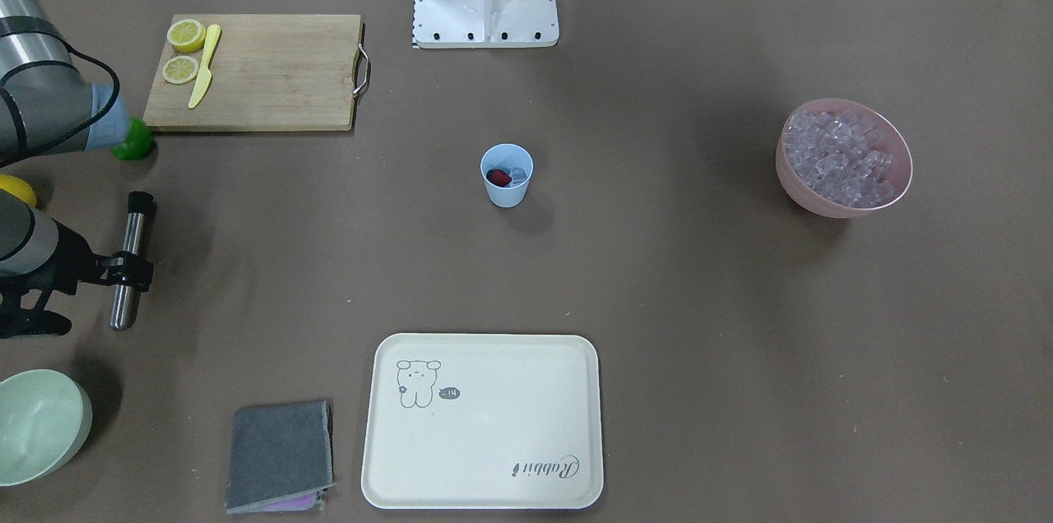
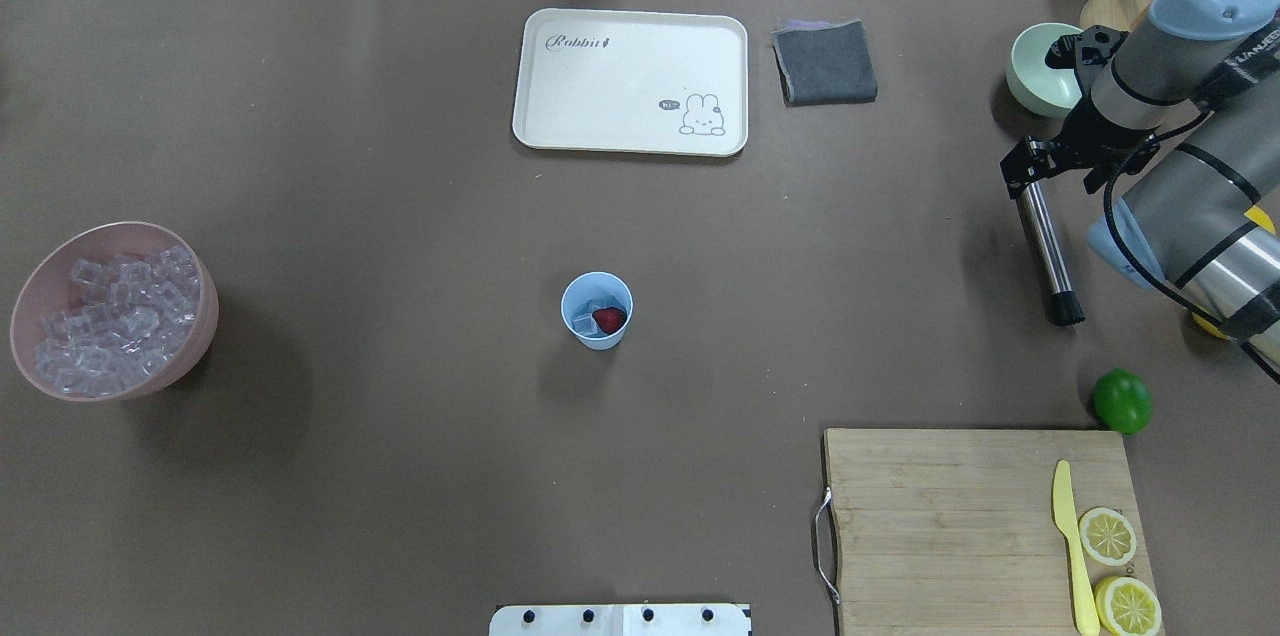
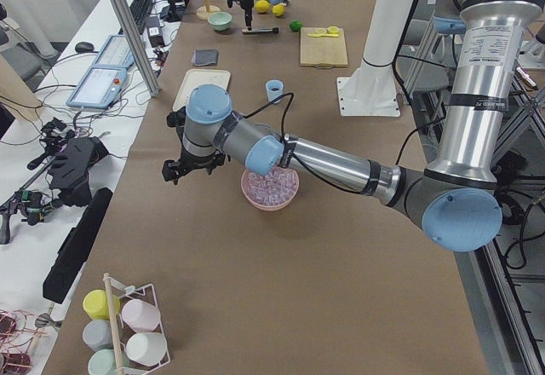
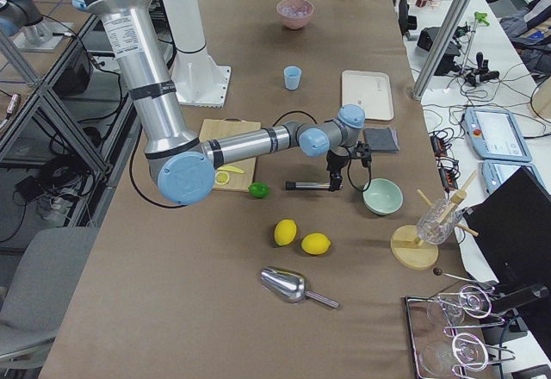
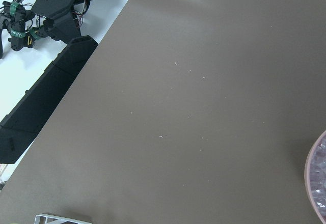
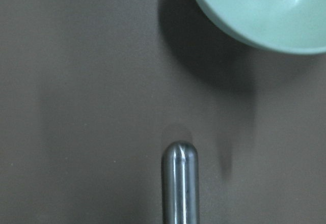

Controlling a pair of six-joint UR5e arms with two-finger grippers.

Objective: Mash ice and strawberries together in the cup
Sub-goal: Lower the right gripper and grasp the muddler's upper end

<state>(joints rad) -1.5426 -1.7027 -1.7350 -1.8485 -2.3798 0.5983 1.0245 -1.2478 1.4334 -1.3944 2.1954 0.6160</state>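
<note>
The light-blue cup (image 1: 506, 175) stands upright mid-table; it also shows in the overhead view (image 2: 597, 310). Inside it lie a red strawberry (image 2: 609, 319) and a few ice cubes (image 2: 584, 322). Many more ice cubes fill the pink bowl (image 1: 843, 157). A steel muddler (image 1: 130, 235) with a black end lies flat on the table. My right gripper (image 1: 132, 270) is down over its shaft with a finger on either side; I cannot tell whether it is shut on it. My left gripper (image 3: 174, 170) hovers beside the pink bowl; it is open.
A pale green bowl (image 2: 1040, 66) sits just beyond the muddler's steel end (image 6: 179, 183). A lime (image 2: 1121, 400) lies near the cutting board (image 2: 950, 516), which holds lemon halves and a yellow knife. A cream tray (image 2: 630, 81) and a grey cloth (image 2: 825, 61) lie at the far edge.
</note>
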